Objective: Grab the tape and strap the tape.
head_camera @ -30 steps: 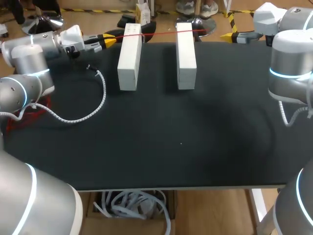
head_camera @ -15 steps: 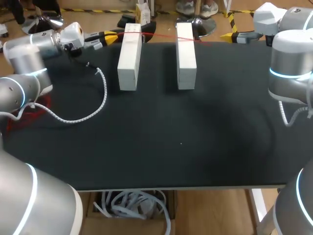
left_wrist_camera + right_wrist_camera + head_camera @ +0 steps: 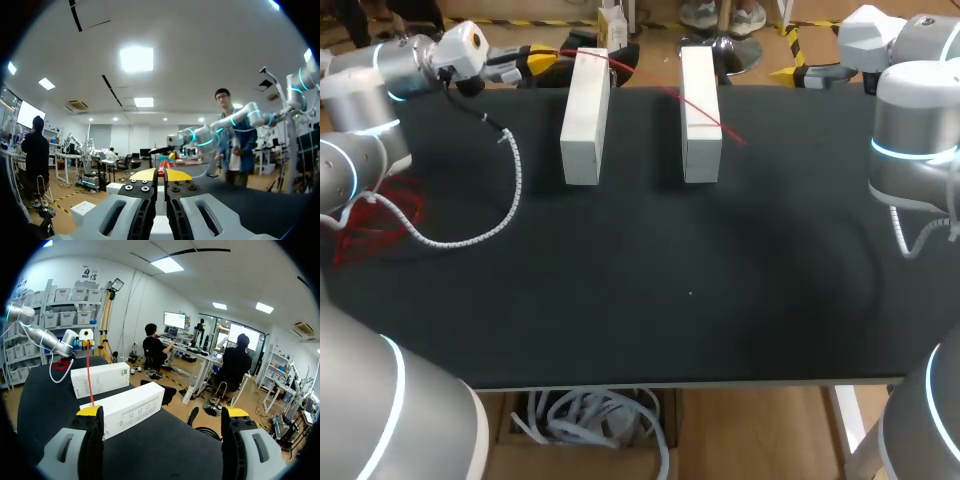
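Your left gripper [image 3: 542,62] sits at the far left corner of the desk [image 3: 690,290], and its jaws are closed on the end of the red tape [image 3: 670,96]. In the left wrist view the yellow tips are pressed together with a sliver of red pinched between them.

From there the tape runs across the far end of the left white box [image 3: 584,115]. It then slants over the right white box [image 3: 701,115], and its free end lies on the desk just beyond that box.

Your right gripper [image 3: 800,75] is at the far right edge, well apart from the tape. Its jaws are spread wide and hold nothing. In its wrist view the tape [image 3: 89,375] shows as a red line over the nearer box.

So the grab looks done and the strapping is the step in hand, though the tape lies slack and diagonal rather than square over both boxes. The next move likely calls for the right arm to come in low over the loose end and close on it. After that, the two arms would draw the tape taut across both boxes. The tape is thin, so aim carefully.
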### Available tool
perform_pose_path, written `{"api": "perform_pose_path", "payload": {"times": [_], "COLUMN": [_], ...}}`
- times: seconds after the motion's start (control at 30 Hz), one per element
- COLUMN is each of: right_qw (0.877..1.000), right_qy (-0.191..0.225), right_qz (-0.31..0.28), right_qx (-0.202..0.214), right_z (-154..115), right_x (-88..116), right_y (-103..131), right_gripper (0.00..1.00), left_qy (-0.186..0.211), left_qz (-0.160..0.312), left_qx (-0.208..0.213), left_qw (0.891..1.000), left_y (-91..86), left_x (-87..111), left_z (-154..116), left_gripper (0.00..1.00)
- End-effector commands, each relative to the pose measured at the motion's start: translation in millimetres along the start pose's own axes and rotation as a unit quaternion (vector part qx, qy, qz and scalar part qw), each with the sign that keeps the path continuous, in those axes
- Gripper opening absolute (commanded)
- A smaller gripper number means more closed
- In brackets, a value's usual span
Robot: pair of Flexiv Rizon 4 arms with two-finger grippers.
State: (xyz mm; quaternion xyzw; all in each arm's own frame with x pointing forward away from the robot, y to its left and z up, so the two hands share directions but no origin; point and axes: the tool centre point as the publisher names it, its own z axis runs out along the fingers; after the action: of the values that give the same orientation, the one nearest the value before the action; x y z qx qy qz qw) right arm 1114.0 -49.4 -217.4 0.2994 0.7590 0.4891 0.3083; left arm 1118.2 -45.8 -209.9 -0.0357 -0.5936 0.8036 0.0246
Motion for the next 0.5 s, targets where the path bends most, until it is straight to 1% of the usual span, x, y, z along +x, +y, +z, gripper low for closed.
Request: {"api": "perform_pose_path", "payload": {"times": [0.03, 0.23, 0.4, 0.47, 0.5], "right_qw": [1.000, 1.000, 1.000, 1.000, 1.000], "right_qy": [0.001, 0.001, 0.001, 0.001, 0.001], "right_qz": [0.000, 0.000, 0.000, 0.000, 0.000], "right_qx": [0.001, 0.001, 0.001, 0.001, 0.001], "right_z": [0, 0, 0, 0, 0], "right_x": [0, 0, 0, 0, 0], "right_y": [0, 0, 0, 0, 0], "right_gripper": [1.00, 1.00, 1.00, 1.00, 1.00], "left_qy": [0.009, -0.033, -0.077, -0.097, -0.111], "left_qz": [0.003, 0.003, -0.009, -0.019, -0.033], "left_qx": [-0.003, 0.001, -0.003, -0.037, -0.060], "left_qw": [1.000, 0.999, 0.997, 0.994, 0.991], "left_y": [-13.2, -26.0, -31.8, -32.8, -33.5], "left_x": [9.1, 32.7, 47.5, 48.5, 46.9], "left_z": [6, 18, 19, 17, 15], "left_gripper": [0.00, 0.00, 0.00, 0.00, 0.00]}}
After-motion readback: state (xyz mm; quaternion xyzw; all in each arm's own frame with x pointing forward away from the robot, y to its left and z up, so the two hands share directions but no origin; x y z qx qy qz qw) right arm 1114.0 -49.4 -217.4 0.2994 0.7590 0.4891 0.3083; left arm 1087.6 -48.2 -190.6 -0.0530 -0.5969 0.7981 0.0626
